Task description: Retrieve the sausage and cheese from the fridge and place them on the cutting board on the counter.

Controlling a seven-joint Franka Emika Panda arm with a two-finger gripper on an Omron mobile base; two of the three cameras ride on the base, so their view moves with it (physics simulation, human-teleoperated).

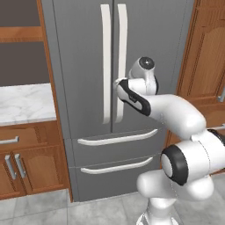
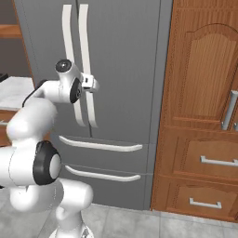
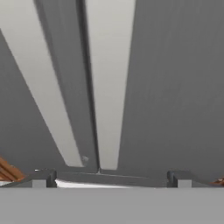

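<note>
From my seat the arm rises out of the near foreground and bends up toward the fridge (image 1: 110, 88). The tool (image 2: 95, 85) sits in front of the fridge's right-hand door handle (image 2: 88, 69), at about mid-height of that handle. In the right base view it looks just beside the handle; I cannot tell from here whether it touches. The hand view shows the two fingertips (image 3: 46, 179) set far apart at the bottom of the picture, so the tool stands wide, with nothing between them.

Past the fingertips the hand view looks down along the two long pale handles (image 3: 111, 87) and the dark seam where the two upper doors meet. Both doors are shut (the seam runs unbroken in both base views).

Below the doors, the fridge's two drawers are closed too, each with a pale horizontal handle: upper drawer handle (image 1: 116, 138), lower drawer handle (image 1: 116, 166).

Left of the fridge, the desk (image 1: 24, 103) shows as a white marble top with grey veining over brown cabinets (image 1: 26, 162) with silver bar handles. Right of the fridge stands a tall brown wooden cabinet (image 2: 204, 83) with drawers beneath it.

Sausage, cheese and cutting board: I cannot place them from these views.
</note>
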